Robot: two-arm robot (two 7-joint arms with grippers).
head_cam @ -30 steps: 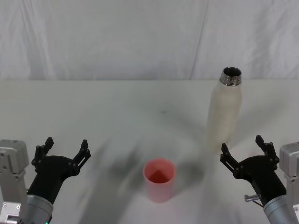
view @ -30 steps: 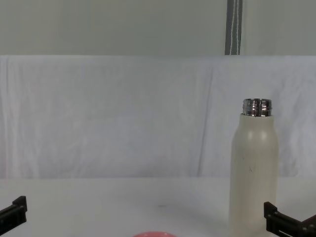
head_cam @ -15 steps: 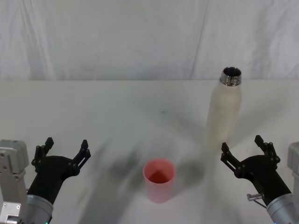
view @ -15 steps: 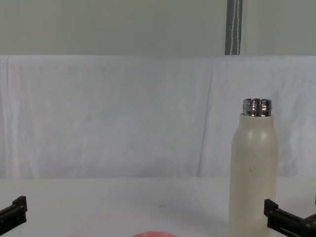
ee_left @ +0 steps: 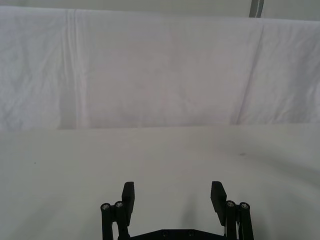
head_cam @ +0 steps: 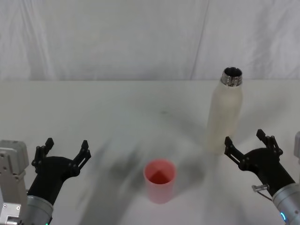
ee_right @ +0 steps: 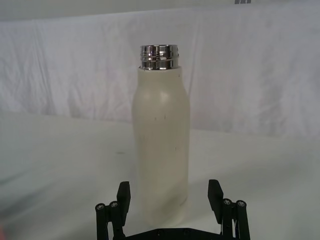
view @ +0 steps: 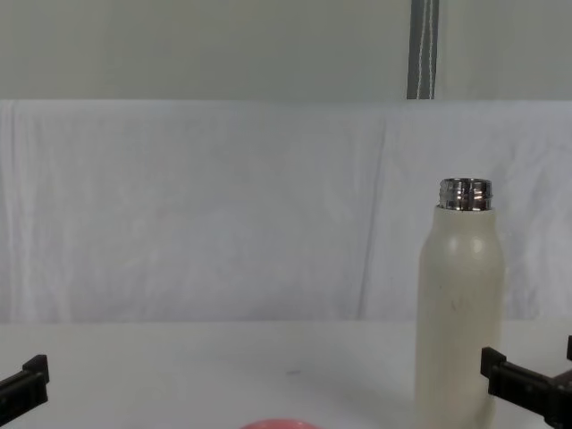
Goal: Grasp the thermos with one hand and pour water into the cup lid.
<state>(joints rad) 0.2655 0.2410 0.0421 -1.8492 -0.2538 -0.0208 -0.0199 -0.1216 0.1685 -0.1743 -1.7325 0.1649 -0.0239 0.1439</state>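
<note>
The cream-white thermos [head_cam: 225, 112] stands upright and uncapped at the right of the table, its steel neck [view: 465, 194] bare. In the right wrist view the thermos [ee_right: 161, 135] rises straight ahead. My right gripper [head_cam: 249, 144] is open just in front of and slightly right of the bottle's base, not touching it; its open fingers frame the base in the wrist view [ee_right: 170, 196]. The pink cup lid [head_cam: 160, 180] sits upright near the table's front centre, with only its rim [view: 273, 424] peeking in at the chest view's lower edge. My left gripper [head_cam: 64, 150] rests open at the front left.
A white cloth covers the table [head_cam: 117, 108] and hangs as a backdrop [head_cam: 140, 37] behind it. A grey pole [view: 423, 49] stands beyond the backdrop. Bare cloth lies between the cup lid and the thermos.
My right gripper has edged forward and a little to the right, closer to the thermos base. The left arm, thermos and cup lid have not moved.
</note>
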